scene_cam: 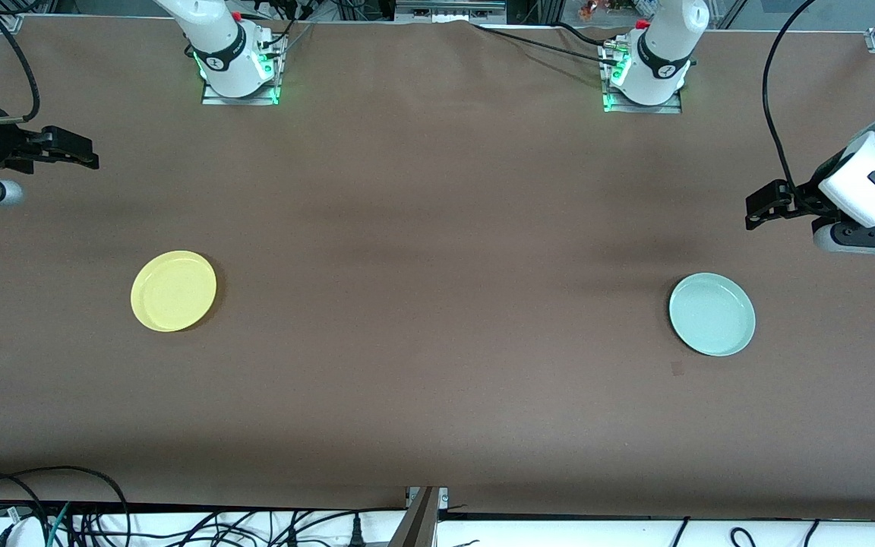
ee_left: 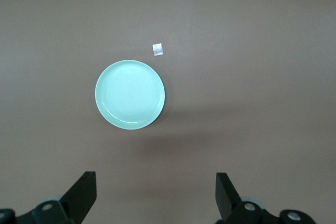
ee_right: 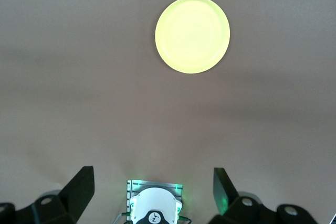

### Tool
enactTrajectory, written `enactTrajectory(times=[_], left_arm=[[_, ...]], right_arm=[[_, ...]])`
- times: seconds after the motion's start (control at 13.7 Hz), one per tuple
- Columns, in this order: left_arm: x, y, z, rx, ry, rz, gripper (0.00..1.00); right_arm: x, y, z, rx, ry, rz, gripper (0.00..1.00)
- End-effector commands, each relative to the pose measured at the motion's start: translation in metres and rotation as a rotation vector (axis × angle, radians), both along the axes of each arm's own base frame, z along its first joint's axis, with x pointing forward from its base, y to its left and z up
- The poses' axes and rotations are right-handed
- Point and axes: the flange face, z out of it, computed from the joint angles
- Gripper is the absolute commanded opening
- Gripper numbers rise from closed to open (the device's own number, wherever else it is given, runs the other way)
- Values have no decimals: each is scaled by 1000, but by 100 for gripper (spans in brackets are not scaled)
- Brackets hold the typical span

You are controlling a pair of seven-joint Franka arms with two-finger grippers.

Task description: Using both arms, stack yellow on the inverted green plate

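Green plate (scene_cam: pixel 712 314) sat rim-up on bench at my left arm's end, yellow (scene_cam: pixel 173 290) at right arm's end. Both untouched. Left tool (scene_cam: pixel 758 211) and right tool (scene_cam: pixel 80 151) hovered wide, empty. I judged: flip green first, gripping its rim.

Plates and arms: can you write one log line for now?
yellow plate: untouched | green plate: upright, untouched | left gripper: open, waiting | right gripper: open, waiting

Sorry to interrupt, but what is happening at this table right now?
Nothing is being handled yet. The yellow plate lies rim-up toward the right arm's end of the table, and the green plate lies rim-up, not yet inverted, toward the left arm's end. The right gripper and the left gripper both hang open and empty above the table's ends.
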Motion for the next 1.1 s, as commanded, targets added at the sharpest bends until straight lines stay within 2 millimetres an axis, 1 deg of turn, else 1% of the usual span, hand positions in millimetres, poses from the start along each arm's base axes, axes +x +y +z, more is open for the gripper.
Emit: enactTrajectory(times=[0.0,0.51,0.8,1.02], left_arm=[[-4,-2,6,-17,-29,5,100],[-3,-4,7,-17,-25,4,100],[-2,2,3,-16,-19,13,100],[1,3,0,-17,-16,15,100]], right_arm=[[0,-1,2,-5,-8,2,100],[0,-2,2,-4,-8,0,100],[0,-2,2,-3,-8,0,100],[0,-2,1,-5,-7,0,100]])
